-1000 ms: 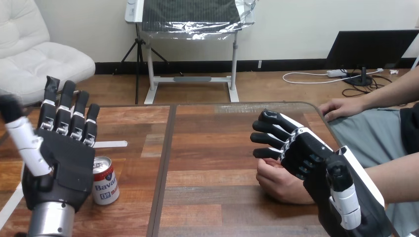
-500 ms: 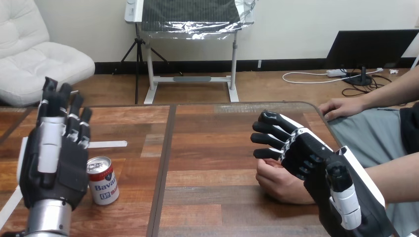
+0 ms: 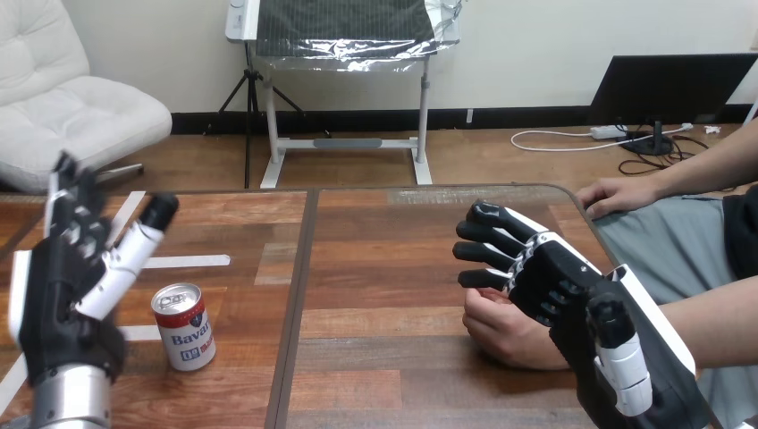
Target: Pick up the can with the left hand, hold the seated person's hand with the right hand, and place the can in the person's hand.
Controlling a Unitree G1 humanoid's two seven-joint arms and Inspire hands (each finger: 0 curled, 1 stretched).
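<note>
At lower left the left hand (image 3: 61, 288) is raised, fingers straight, gripping nothing. Just right of it the can (image 3: 183, 327) stands upright on the desk (image 3: 384, 259). At lower right the right hand (image 3: 556, 284) lies over the person's hand (image 3: 502, 332), fingers loosely bent, not wrapped round it.

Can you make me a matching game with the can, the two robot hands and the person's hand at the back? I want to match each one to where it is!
Things:
1. can
2. left hand
3. right hand
4. person's far hand

Places:
A. resting at the far right edge of the table
B. open, left of the can, not touching it
C. standing upright on the table
D. over the person's near hand

Pairs: 1-C, 2-B, 3-D, 4-A
</note>
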